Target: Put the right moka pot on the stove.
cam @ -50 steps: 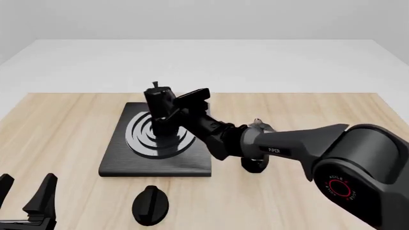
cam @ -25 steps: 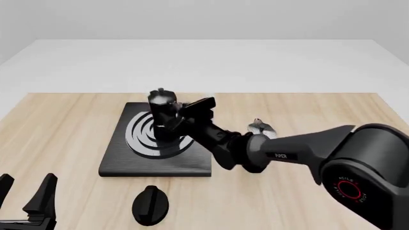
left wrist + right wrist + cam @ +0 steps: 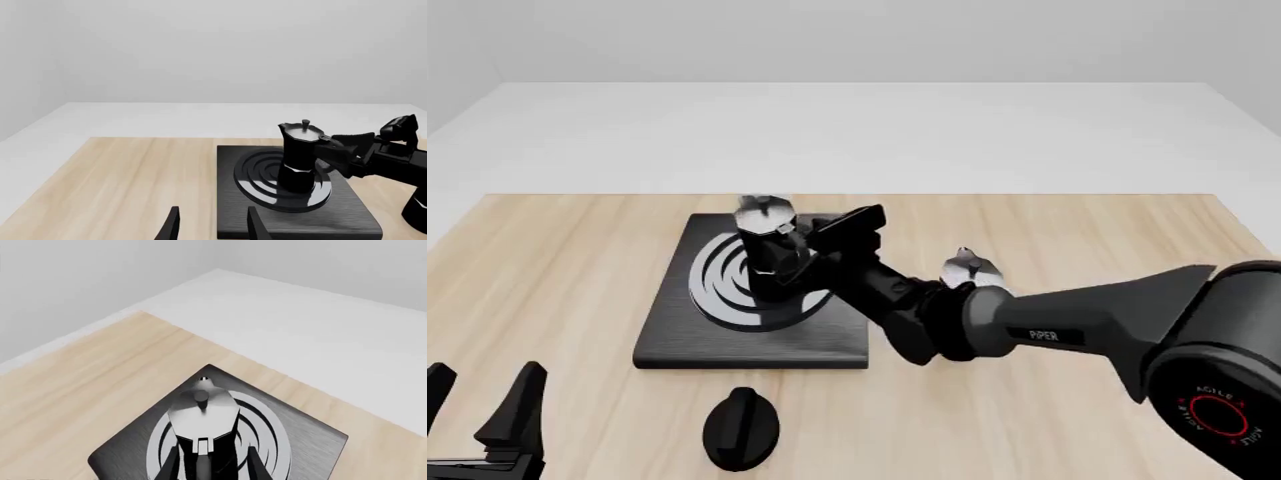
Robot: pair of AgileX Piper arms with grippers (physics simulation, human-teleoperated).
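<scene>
My right arm (image 3: 1094,320) is glossy black, lettered PIPER in white, with a red ring emblem on its base.

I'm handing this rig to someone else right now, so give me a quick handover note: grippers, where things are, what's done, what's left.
Right gripper: open by the right moka pot at its handle side.
Left gripper: open, holding nothing, low at the table's near left.
Pot: upright on the rings of the stove.
Other moka pot: on the table beside the stove, partly hidden by the right arm.
Done: pot on the stove.
Left: back the arm off.
</scene>
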